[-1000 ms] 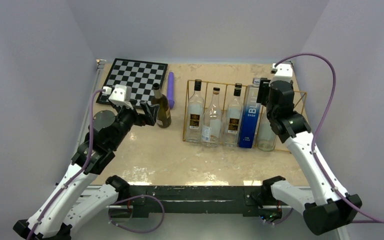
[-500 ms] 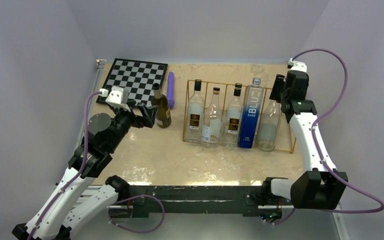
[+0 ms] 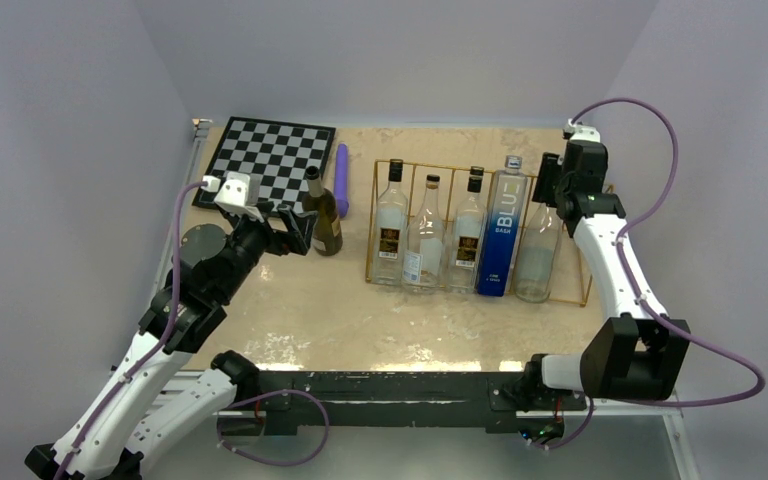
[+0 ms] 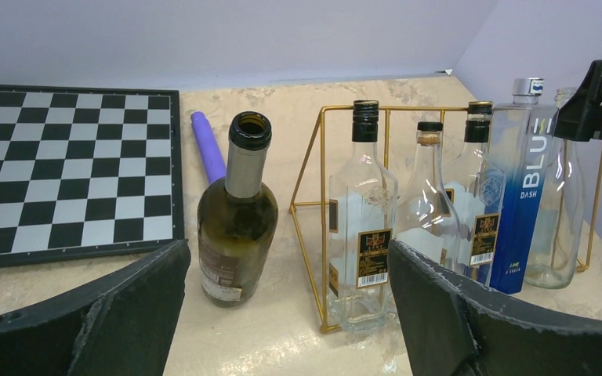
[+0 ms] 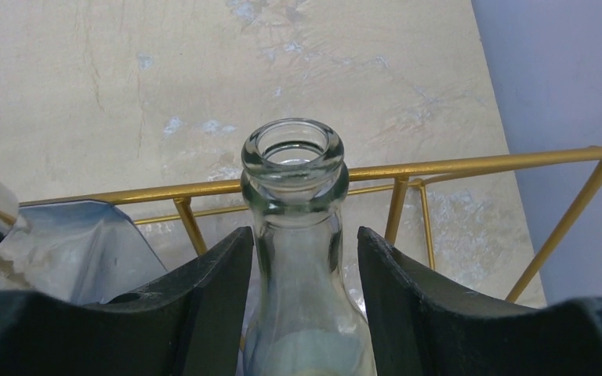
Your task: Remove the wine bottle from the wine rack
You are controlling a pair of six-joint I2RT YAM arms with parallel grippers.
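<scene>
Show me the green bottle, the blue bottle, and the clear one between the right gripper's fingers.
Green bottle [image 4: 237,227]: left wrist view, on its body.
Blue bottle [image 4: 527,196]: left wrist view, on its lettering.
Clear bottle [image 5: 294,235]: right wrist view, on its neck.

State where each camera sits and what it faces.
Top external: above and behind, looking down on the table; left arm, right arm show.
Left wrist: low, facing the dark bottle and wine rack; its fingers frame the bottom.
Right wrist: looking down the clear bottle, own fingers either side.
Both wrist views share the wine rack.
</scene>
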